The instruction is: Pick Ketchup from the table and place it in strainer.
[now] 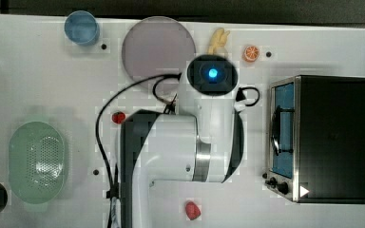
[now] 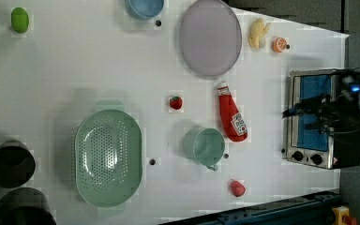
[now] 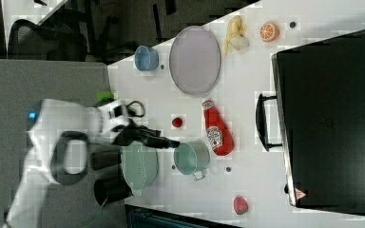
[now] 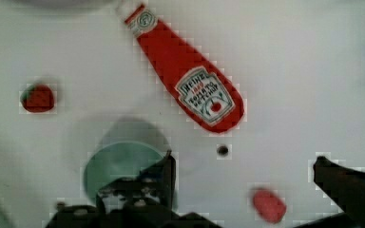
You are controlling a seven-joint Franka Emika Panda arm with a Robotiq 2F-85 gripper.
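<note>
The Ketchup (image 2: 231,115), a red squeeze bottle with a white cap and label, lies flat on the white table between the grey plate and the teal mug; the wrist view shows it as well (image 4: 190,80). The strainer (image 2: 108,157), a pale mint-green oval colander, stands empty towards the left view's left and also appears in the top view (image 1: 38,161). My gripper (image 4: 244,160) hangs above the table, open, with nothing between its fingers (image 4: 164,173). It is apart from the bottle, over the mug's side (image 3: 171,142).
A teal mug (image 2: 205,146) stands next to the bottle. A strawberry (image 2: 176,102), a red lump (image 2: 237,188), a grey plate (image 2: 210,37), a blue cup (image 1: 81,27), a banana (image 2: 258,33) and an orange slice (image 2: 280,44) lie around. A toaster oven (image 1: 321,137) fills one end; black cups (image 2: 10,164) stand by the strainer.
</note>
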